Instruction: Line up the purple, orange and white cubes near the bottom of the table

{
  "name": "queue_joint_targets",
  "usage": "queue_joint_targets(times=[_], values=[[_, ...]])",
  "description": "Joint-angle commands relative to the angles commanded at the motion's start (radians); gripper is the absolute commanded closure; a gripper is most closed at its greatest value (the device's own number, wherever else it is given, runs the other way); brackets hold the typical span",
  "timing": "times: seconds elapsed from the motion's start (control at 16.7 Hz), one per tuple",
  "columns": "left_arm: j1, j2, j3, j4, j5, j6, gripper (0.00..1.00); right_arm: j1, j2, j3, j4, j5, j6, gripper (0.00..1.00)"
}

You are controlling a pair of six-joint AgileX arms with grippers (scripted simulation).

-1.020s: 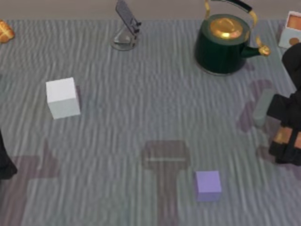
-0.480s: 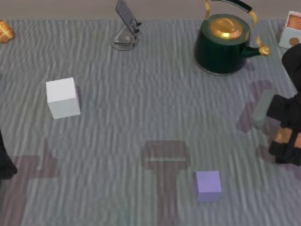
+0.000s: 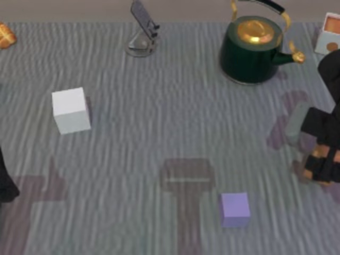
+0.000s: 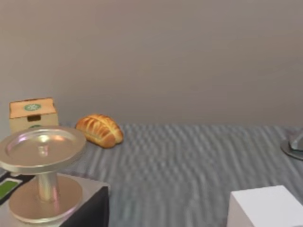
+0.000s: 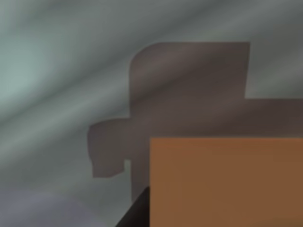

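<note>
The purple cube (image 3: pixel 235 209) rests near the table's (image 3: pixel 159 117) bottom edge, right of centre. At the left stands the white cube (image 3: pixel 70 110), whose corner also shows in the left wrist view (image 4: pixel 267 208). My right gripper (image 3: pixel 321 164) is at the table's right edge, shut on the orange cube (image 3: pixel 319 154). In the right wrist view the orange cube (image 5: pixel 227 182) is beside the gripper's shadow on the table. My left arm (image 3: pixel 5 183) is parked at the left edge.
A dark green kettle (image 3: pixel 254 48), a phone stand (image 3: pixel 142 32) and a white box with an orange face (image 3: pixel 330 33) line the back. A bread roll (image 3: pixel 6 35) lies at the back left. The left wrist view shows a metal pedestal dish (image 4: pixel 42 161) and a carton (image 4: pixel 32 113).
My right gripper has stayed at about the same place with the orange cube in it. The white and purple cubes and the left arm have not moved.
</note>
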Motion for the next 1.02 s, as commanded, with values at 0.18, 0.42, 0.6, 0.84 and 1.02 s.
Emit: queue_joint_targets(times=[0.18,0.42,0.6,0.84,1.02], values=[[0.000,0.000,0.000,0.000,0.000,0.000,0.00,0.000,0.000,0.000,0.000,0.000,0.000,1.00],[0.000,0.000,0.000,0.000,0.000,0.000,0.00,0.000,0.000,0.000,0.000,0.000,0.000,1.00],[0.000,0.000,0.000,0.000,0.000,0.000,0.00,0.001,-0.034,0.008,-0.034,-0.008,0.013,1.00],[0.000,0.000,0.000,0.000,0.000,0.000,0.00,0.004,-0.075,0.072,-0.147,-0.008,0.010,1.00],[0.000,0.000,0.000,0.000,0.000,0.000,0.00,0.008,-0.125,0.134,-0.261,-0.009,0.009,1.00]])
